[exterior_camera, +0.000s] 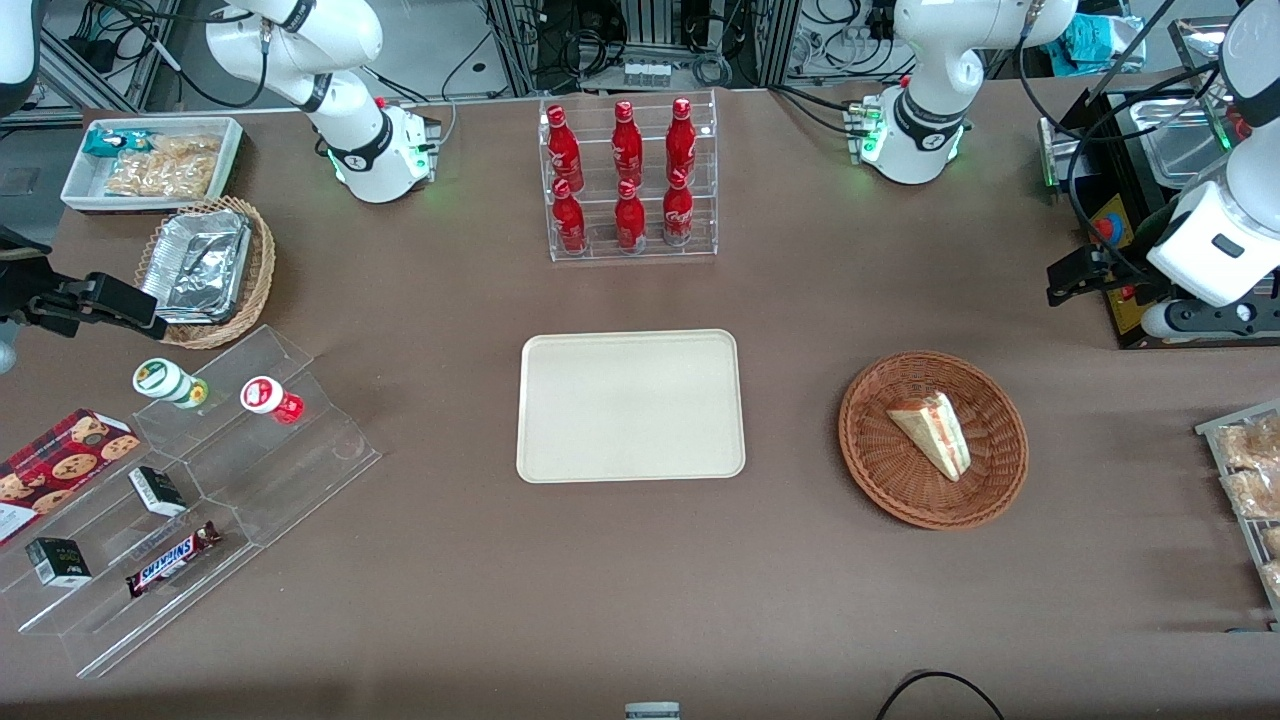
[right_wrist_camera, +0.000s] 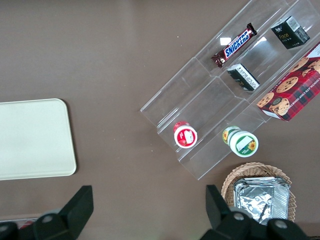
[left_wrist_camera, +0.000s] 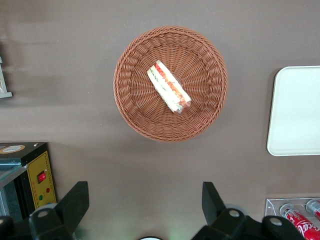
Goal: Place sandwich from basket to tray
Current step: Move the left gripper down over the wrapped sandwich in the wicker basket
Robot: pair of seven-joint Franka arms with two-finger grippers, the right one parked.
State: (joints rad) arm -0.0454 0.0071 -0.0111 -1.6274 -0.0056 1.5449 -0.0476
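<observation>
The sandwich [exterior_camera: 932, 432], a pale wedge with red-orange and green stripes, lies in the round reddish-brown basket [exterior_camera: 880, 470]. The cream tray [exterior_camera: 630, 405] lies flat and bare beside the basket, toward the parked arm's end. My left gripper [exterior_camera: 1072, 276] hangs open and empty above the table, farther from the front camera than the basket and toward the working arm's end. In the left wrist view the sandwich [left_wrist_camera: 168, 86] and the basket [left_wrist_camera: 135, 105] show apart from the open gripper [left_wrist_camera: 145, 192], with bare tabletop between the fingers. The tray's edge [left_wrist_camera: 297, 110] also shows there.
A clear rack of red bottles [exterior_camera: 628, 180] stands farther from the camera than the tray. A black box with a red switch [exterior_camera: 1120, 250] sits beside my gripper. A clear stepped stand with snacks [exterior_camera: 180, 500], a foil-tray basket [exterior_camera: 205, 265] and a white bin [exterior_camera: 150, 160] lie toward the parked arm's end.
</observation>
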